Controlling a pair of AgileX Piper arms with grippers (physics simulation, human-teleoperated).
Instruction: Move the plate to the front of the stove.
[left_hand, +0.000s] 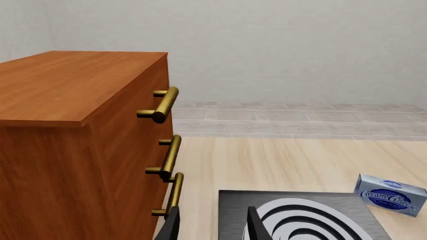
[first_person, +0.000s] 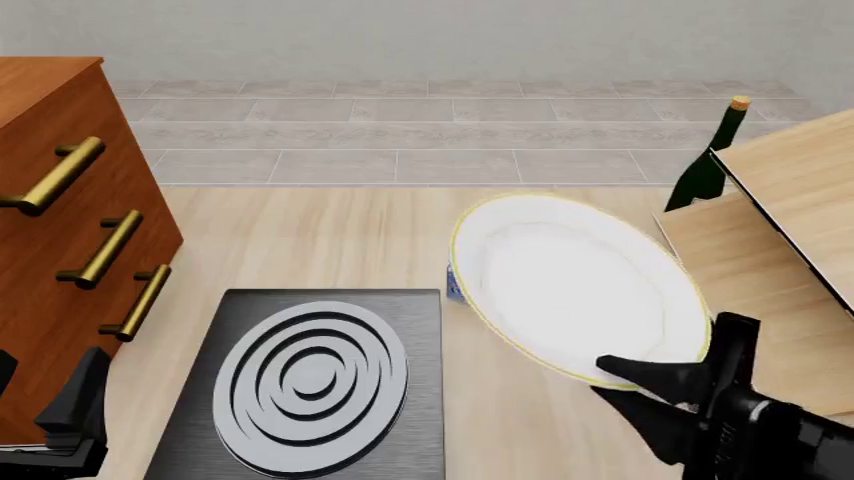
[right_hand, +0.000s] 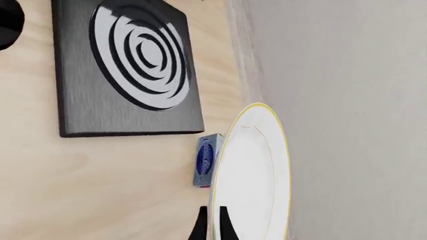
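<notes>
Right gripper (first_person: 638, 385), matte black, at the near right of the front view: jaws pinched on the near rim of the plate (first_person: 574, 285). In the right wrist view the two fingers (right_hand: 197, 227) straddle the plate's edge.

Plate: round, smooth glossy white, thin yellow-gold rim. Held above the table, tilted, face turned toward the camera and to the left; near edge in the gripper, far edge raised. It hangs to the right of the stove (first_person: 307, 385), not touching it.

Left gripper (first_person: 74, 410) sits low at the near left, by the stove's left edge. Its jaws stand narrowly apart with nothing between them, per the left wrist view.

Stove: flat square slab, brushed dark grey, one large burner of white and black concentric rings, lying flat on the pale wood-grain table (first_person: 334, 240).

Blue-white box (left_hand: 390, 194), small, rectangular, printed label, lies beyond the stove's far right corner; mostly hidden behind the plate in the front view.

Left side: reddish wood cabinet (first_person: 54, 200) with three brass bar handles (first_person: 107, 248). Far right: dark green bottle (first_person: 705, 165), upright, beside light wooden panels (first_person: 787, 190).
</notes>
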